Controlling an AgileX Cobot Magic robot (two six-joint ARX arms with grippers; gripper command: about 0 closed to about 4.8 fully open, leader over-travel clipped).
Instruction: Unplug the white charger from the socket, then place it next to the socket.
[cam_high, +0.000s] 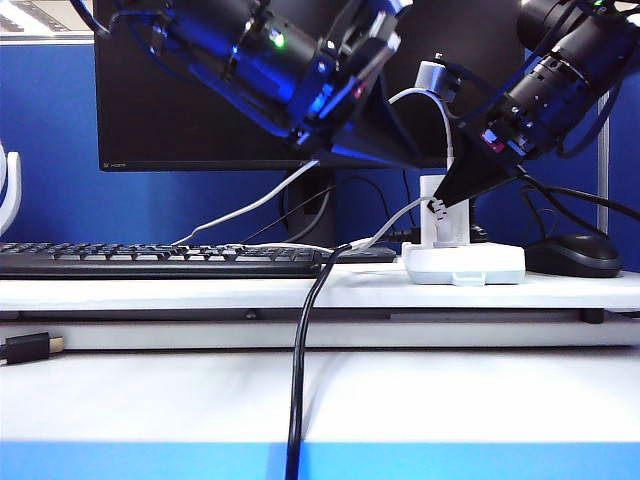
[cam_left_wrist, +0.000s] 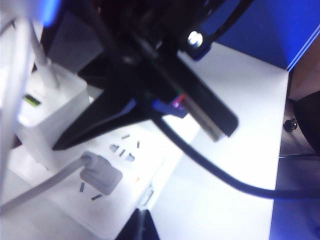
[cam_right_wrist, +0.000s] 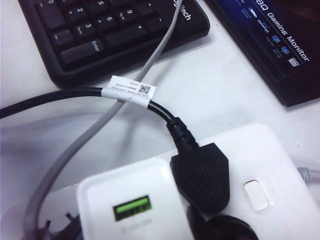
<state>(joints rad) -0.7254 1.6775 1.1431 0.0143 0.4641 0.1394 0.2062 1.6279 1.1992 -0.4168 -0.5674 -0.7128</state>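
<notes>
Standing upright in the socket (cam_high: 465, 265), the white charger (cam_high: 444, 212) remains plugged in, its thin white cable (cam_high: 436, 105) arching from its top — seated so because the prongs are still engaged, I judge.

Right gripper (cam_high: 478, 182): black, wedge-tipped, pressed against the charger's right side from above; its jaws stand partly open.

Left gripper (cam_high: 385, 140): poised just left of the charger, above the strip — likely to steady it; jaws shut.

Black plug (cam_right_wrist: 200, 175): seated in the socket beside the charger.

Surface: white desk (cam_high: 200, 290), with black keyboard (cam_high: 150, 260) and black mouse (cam_high: 575, 255) either side.

Room: dark monitor (cam_high: 200, 90) behind, blue partition (cam_high: 50, 150) beyond.
</notes>
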